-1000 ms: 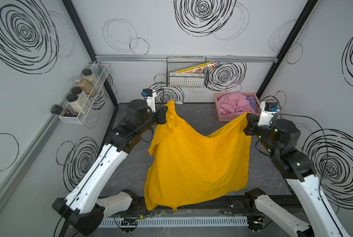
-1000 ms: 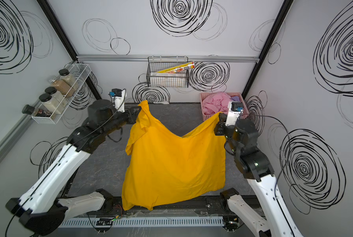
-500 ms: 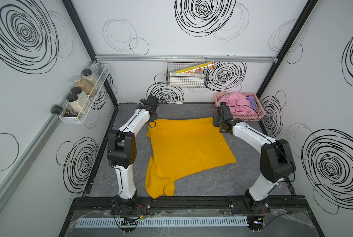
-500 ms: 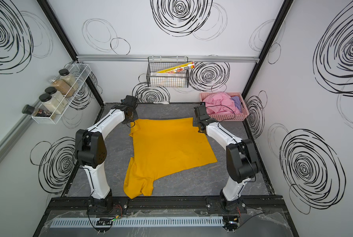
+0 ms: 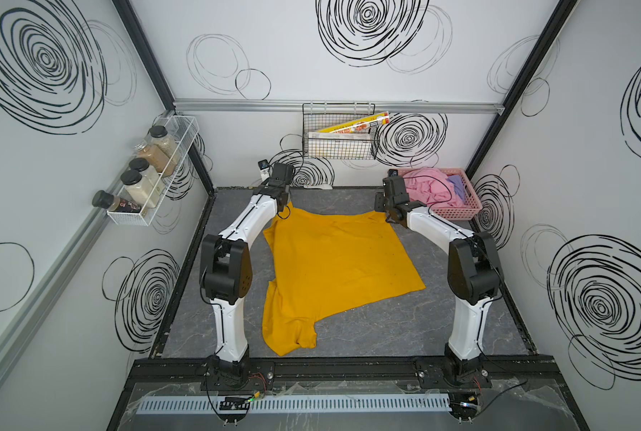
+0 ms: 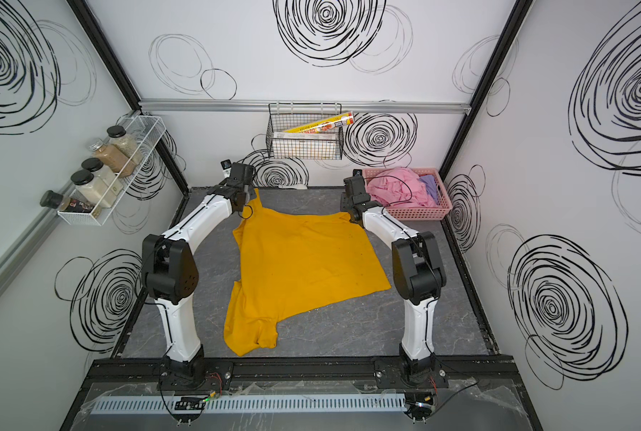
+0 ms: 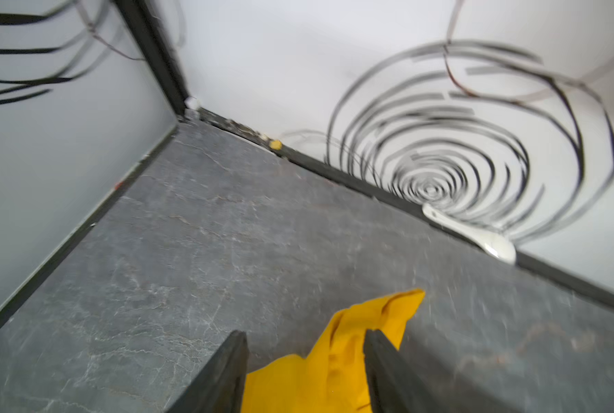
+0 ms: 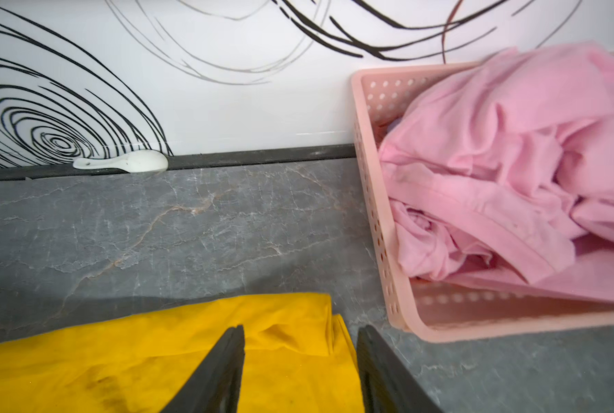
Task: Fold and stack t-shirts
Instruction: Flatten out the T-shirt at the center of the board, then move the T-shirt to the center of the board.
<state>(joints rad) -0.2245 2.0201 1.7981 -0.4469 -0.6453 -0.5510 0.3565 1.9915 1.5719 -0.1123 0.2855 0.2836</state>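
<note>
On the grey marble-patterned table (image 5: 386, 328), the mustard-yellow cotton t-shirt (image 5: 333, 261) lies spread out in the middle, with one sleeve bunched at its near left. At the far right, the pink perforated plastic basket (image 5: 460, 212) holds the crumpled light pink t-shirt (image 5: 427, 186) and the lavender-purple t-shirt (image 5: 457, 185). The left gripper (image 7: 304, 334) and the right gripper (image 8: 300, 329), jaws spread, straddle the yellow shirt's far corners.

Robot test booth, laboratory setting.
White wall panels (image 5: 311, 56) with black swirl drawings, black frame posts (image 5: 142, 48), marble-look tabletop (image 5: 386, 328), left arm (image 5: 253, 220) and right arm (image 5: 434, 227) bolted to a front rail (image 5: 348, 369), jar rack (image 5: 132, 219).
</note>
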